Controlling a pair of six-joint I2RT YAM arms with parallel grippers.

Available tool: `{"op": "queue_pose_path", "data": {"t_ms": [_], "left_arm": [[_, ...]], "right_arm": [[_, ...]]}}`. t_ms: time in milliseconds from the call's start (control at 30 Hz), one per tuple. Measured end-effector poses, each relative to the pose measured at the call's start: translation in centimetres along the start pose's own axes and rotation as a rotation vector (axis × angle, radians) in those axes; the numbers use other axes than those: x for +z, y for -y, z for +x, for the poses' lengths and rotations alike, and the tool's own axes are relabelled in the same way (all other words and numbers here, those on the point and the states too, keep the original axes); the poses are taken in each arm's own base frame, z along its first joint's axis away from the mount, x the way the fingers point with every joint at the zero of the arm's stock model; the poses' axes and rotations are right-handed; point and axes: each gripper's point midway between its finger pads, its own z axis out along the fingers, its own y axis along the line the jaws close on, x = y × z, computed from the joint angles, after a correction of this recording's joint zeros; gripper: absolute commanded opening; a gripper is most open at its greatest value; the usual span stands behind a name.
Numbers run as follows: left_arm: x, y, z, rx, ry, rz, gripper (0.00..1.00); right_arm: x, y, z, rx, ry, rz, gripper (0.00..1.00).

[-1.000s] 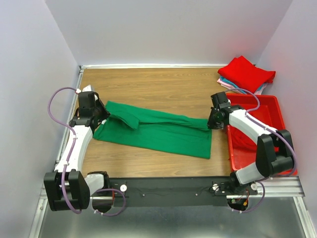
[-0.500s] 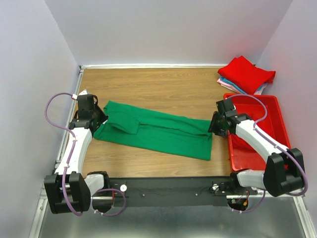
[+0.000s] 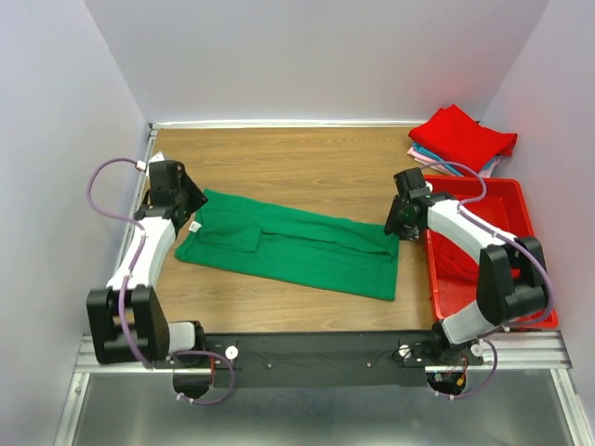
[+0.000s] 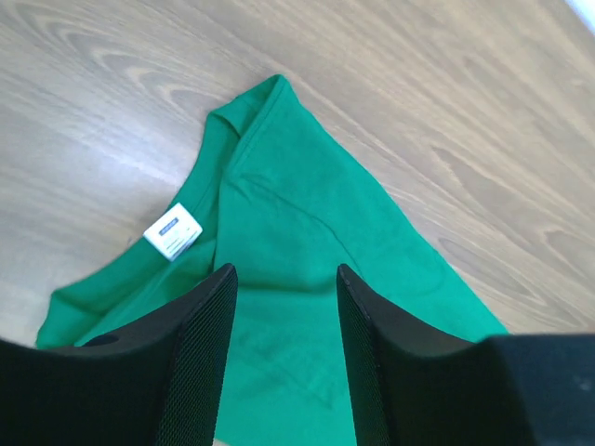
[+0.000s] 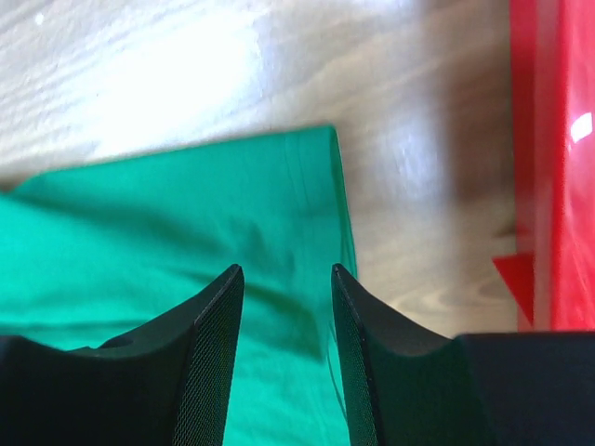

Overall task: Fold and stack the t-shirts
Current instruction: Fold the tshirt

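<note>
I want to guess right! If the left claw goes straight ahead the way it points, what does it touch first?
Probably the green t-shirt, near its white neck label; the open left claw points down at it.

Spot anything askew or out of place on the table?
Nothing spilled or damaged. The green t-shirt lies slanted across the table, its white neck label showing at its left end. The red t-shirt sits skewed on the far-right stack.

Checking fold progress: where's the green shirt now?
Top view: the green shirt lies mid-table, spanning from the left gripper at its collar end to the right gripper beside the red bin.
</note>
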Motion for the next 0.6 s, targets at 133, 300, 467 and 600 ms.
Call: {"op": "queue_pose_path", "data": {"t_ms": [133,300,467,600], "left_arm": [[3.7,-0.6,1.3,0.009,-0.062,-0.034,0.56],[7.7,-0.3,0.9,0.029,-0.096,-0.054,0.56],[10.4,0.2,0.1,0.043,-0.094,-0.054,0.56],[12.0,0.7,-1.0,0.051,-0.083,-0.053,0.56]], "right_arm": [[1.5,-0.4,-0.8,-0.003,-0.003,0.024,0.5],[2.6,-0.5,-1.4,-0.003,-0.002,0.049,0.51],[2.7,-0.6,-2.2,0.008,0.02,0.053,0.51],[3.1,-0.4,-2.5,0.019,0.022,0.061,0.52]]}}
